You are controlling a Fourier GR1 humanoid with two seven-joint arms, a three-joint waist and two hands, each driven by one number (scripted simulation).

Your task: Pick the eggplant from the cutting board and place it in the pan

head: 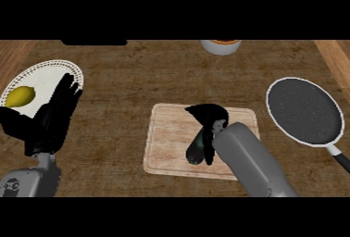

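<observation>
From the head view, the right robot hand (210, 116) reaches down over the dark purple eggplant (198, 147) on the pale wooden cutting board (167, 139). The round black pan (304, 111) lies to the right on the brown worktop (137, 78). The left robot hand (56, 113) rests, fingers straight, beside a white plate (41, 76) with a yellow lemon (21, 96)

- The right forearm (254, 162) rises from the lower edge and slants up-left over the cutting board (171, 139).
- The right hand (210, 118) sits above the board's middle, fingers not yet closed around the eggplant (198, 147).
- The left hand (53, 115) rests well left of the board, open, fingers straight and pointing up.
</observation>
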